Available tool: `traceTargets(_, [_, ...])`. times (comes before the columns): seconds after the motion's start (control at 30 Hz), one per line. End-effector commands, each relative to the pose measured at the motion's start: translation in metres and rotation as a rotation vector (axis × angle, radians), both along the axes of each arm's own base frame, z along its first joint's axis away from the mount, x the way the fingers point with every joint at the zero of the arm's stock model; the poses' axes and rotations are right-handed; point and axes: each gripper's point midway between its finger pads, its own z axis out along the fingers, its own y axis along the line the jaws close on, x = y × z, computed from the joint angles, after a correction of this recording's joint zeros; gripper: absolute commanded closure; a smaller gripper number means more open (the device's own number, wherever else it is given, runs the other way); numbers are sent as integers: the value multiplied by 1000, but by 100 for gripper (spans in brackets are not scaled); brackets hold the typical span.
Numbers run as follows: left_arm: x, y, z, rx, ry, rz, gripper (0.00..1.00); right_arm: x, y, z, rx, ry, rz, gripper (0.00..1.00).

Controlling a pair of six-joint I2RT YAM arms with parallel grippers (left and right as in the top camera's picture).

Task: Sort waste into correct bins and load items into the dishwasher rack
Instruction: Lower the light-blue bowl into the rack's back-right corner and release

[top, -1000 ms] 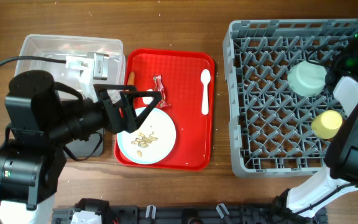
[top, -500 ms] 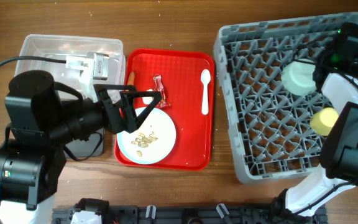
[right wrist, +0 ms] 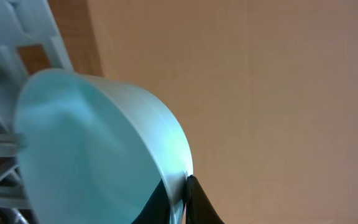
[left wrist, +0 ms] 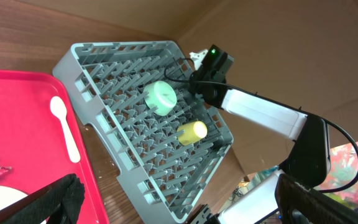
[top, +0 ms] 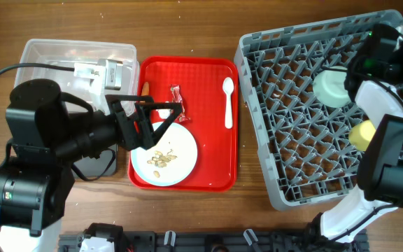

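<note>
My right gripper (top: 355,78) is shut on the rim of the pale green bowl (top: 329,89) inside the grey dishwasher rack (top: 292,147); the right wrist view shows the fingertips (right wrist: 185,186) pinching that rim (right wrist: 92,143). A yellow cup (top: 361,134) lies in the rack. My left gripper (top: 161,120) hangs open and empty over the pale blue plate (top: 182,159), which carries beige food scraps (top: 161,158). The red wrapper (top: 179,99) and white spoon (top: 228,101) lie on the red tray (top: 215,175). The blue bowl and tissue are not visible.
The clear tub (top: 47,54) stands at the back left. The black tray (top: 102,166) is mostly hidden under my left arm. An orange carrot piece (top: 145,88) shows at the red tray's left rim. The rack sits skewed, close to the red tray.
The rack has slid and turned to the left, toward the red tray, along with the green bowl and my right gripper. My left arm has not moved.
</note>
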Motion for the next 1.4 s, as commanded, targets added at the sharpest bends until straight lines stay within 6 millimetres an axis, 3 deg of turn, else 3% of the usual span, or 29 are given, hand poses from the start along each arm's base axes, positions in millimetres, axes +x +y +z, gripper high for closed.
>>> traceTargets(0.0, [-3, -3, 6, 3, -31, -26, 0, 26, 33, -10, 25, 8, 115, 91])
traceTargets(0.13, [-3, -3, 6, 3, -32, -26, 0, 34, 49, -10, 25, 8, 152, 90])
traceTargets(0.2, [-3, -3, 6, 3, -32, -26, 0, 38, 56, -10, 25, 8, 168, 79])
traceTargets(0.33, [-3, -3, 6, 3, -31, -26, 0, 44, 76, -8, 20, -6, 194, 75])
traceTargets(0.37, [-3, -3, 6, 3, -32, -26, 0, 44, 78, -6, 20, -51, 182, 65])
traceTargets(0.4, [-3, -3, 6, 3, -32, -26, 0, 42, 78, 0, 15, -123, 154, 55])
traceTargets(0.43, [-3, -3, 6, 3, -32, -26, 0, 39, 77, 7, 2, -200, 115, 51])
traceTargets(0.6, [-3, -3, 6, 3, -32, -26, 0, 17, 71, 46, -75, -464, -40, 49])
traceTargets(0.73, [-3, -3, 6, 3, -32, -26, 0, 13, 72, 69, -72, -530, -29, 48])
traceTargets(0.93, [-3, -3, 6, 3, -32, -26, 0, 3, 75, 104, -64, -645, -13, 29])
traceTargets(1.07, [-3, -3, 6, 3, -32, -26, 0, -3, 82, 126, -57, -708, 9, 25])
traceTargets(1.2, [-3, -3, 6, 3, -32, -26, 0, 3, 107, 149, -7, -825, 113, 20])
traceTargets(1.37, [-3, -3, 6, 3, -31, -26, 0, 28, 187, 162, 209, -916, 406, 18])
